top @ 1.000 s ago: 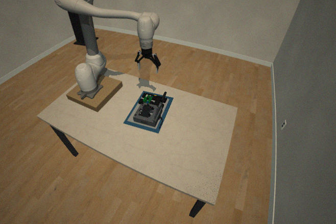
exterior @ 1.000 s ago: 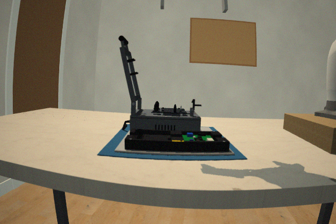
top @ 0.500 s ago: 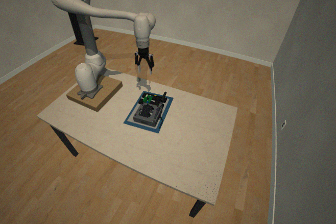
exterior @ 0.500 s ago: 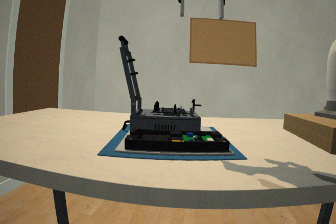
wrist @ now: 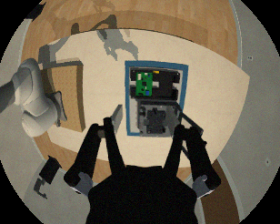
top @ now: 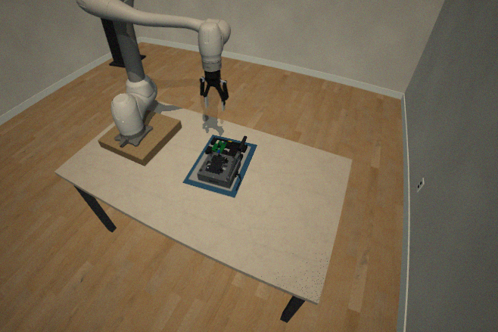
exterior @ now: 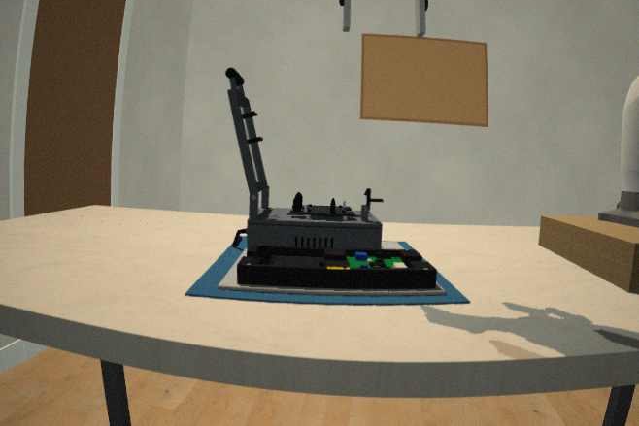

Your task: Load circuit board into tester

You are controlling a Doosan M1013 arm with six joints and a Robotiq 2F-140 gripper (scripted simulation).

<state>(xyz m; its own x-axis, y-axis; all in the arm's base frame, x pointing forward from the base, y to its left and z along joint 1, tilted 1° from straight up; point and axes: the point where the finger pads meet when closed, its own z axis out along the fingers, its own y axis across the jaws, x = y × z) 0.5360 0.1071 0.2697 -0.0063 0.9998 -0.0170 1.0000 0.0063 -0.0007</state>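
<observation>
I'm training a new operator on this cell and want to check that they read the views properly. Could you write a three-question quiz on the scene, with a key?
1. True or false: the lid of the tester stands raised.
2. Multiple choice: where is the green circuit board?
a) on the tester's pins
b) in the tray
c) between the gripper's fingers
3. Fill in the blank: the border of the mat under the tray and tester is coloured ____.

Key: 1 true; 2 b; 3 blue.
</observation>
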